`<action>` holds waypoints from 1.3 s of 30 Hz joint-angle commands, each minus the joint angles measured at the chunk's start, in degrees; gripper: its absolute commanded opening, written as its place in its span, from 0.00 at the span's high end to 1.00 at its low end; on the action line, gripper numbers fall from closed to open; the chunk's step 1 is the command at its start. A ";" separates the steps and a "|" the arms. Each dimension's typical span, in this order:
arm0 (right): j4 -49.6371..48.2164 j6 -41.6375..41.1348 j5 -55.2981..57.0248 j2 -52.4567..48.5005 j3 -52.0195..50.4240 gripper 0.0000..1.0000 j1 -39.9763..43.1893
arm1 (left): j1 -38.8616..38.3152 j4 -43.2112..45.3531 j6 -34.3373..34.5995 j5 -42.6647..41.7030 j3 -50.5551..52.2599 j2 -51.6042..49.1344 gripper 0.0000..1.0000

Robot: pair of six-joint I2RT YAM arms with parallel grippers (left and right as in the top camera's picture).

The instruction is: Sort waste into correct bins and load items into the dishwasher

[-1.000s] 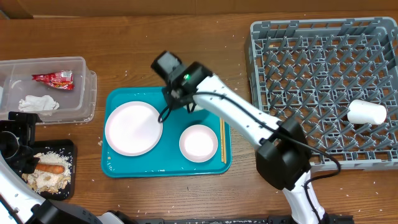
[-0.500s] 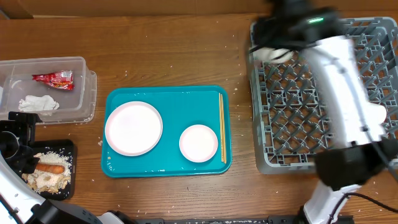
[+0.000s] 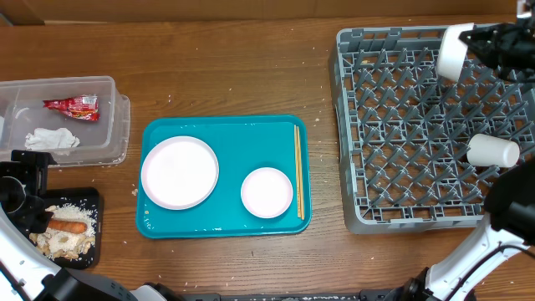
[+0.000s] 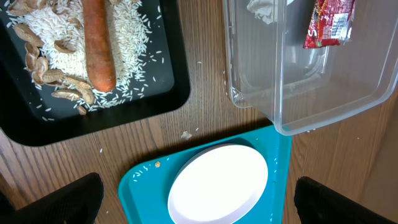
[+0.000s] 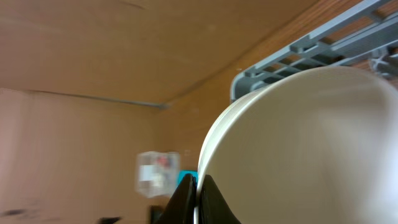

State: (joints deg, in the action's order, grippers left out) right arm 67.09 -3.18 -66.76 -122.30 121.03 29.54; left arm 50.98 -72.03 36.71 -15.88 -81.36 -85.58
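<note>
White bowl, pinched by its rim in the right gripper, probably needs lowering between rack pegs beneath; left gripper jaws apart.

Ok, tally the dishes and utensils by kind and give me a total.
Plate: 1
Bowls: 2, near bowl and far bowl
Cup: 1
Chopstick pair: 1
Total: 5
</note>
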 commanded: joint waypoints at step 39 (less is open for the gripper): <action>20.37 -12.26 39.01 2.19 21.59 0.60 12.20 | -0.11 0.07 -0.52 -0.24 -0.37 -0.28 0.00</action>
State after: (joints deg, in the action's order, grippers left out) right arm 85.06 -12.67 -41.82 -127.48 137.21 41.87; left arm 50.98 -72.03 36.69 -15.88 -81.36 -85.58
